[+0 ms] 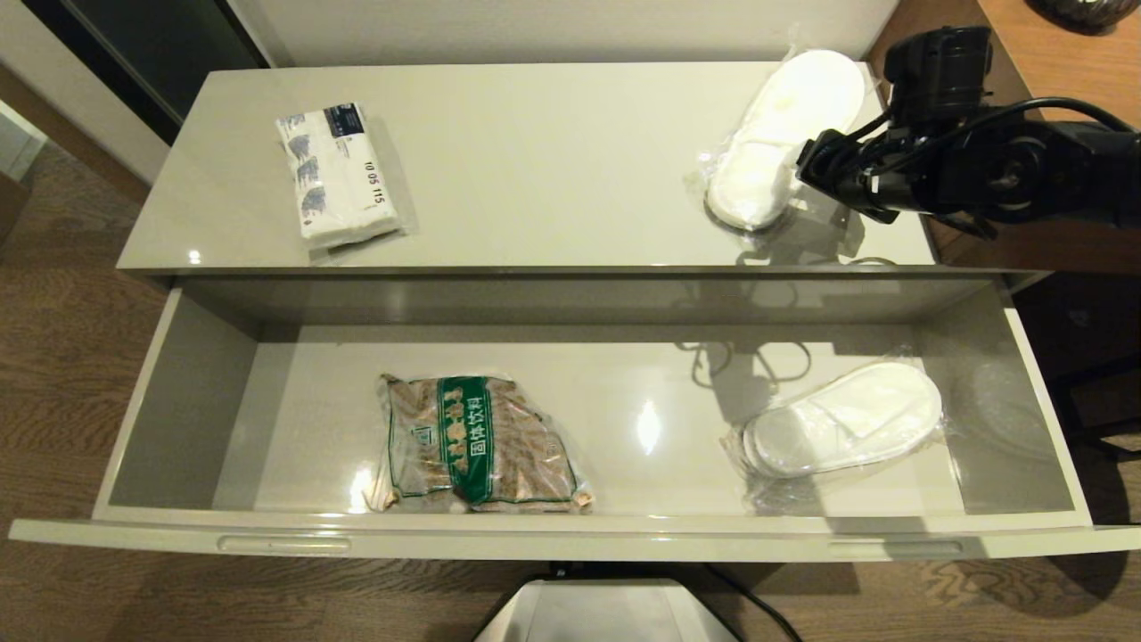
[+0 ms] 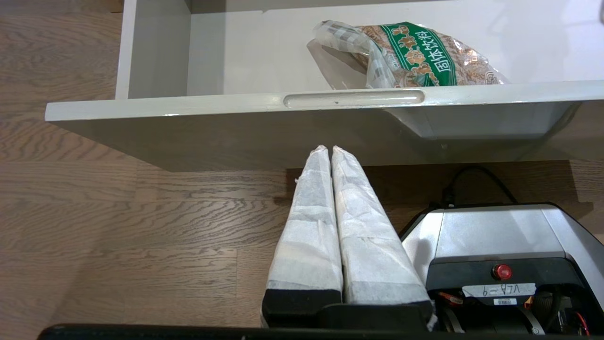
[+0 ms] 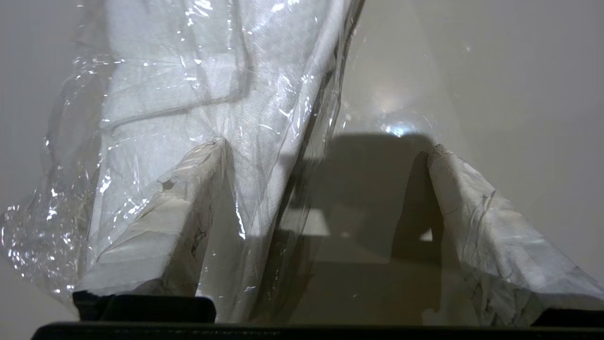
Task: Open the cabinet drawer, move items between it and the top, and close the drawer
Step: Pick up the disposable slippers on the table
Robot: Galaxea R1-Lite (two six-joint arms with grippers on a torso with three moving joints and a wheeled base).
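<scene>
cream-white drawer (image 1: 178, 392) is pulled wide open, under the shiny top (image 1: 535, 160). inside lie a brown packet (image 1: 477, 441) with a green band and 1 wrapped pair of slippers (image 1: 842, 419). on the top sit another slipper pair (image 1: 784, 134) and a tissue pack (image 1: 339, 174). right gripper (image 3: 325, 156) is spread wide at that top pair's film. left gripper (image 2: 329, 151), pressed together, hangs low before the drawer front.

Black right arm (image 1: 1007, 169) with looped cable; pincer fingers (image 2: 311, 226) wrapped in white tape; silver-grey base (image 2: 500, 231), red button (image 2: 501, 271).
</scene>
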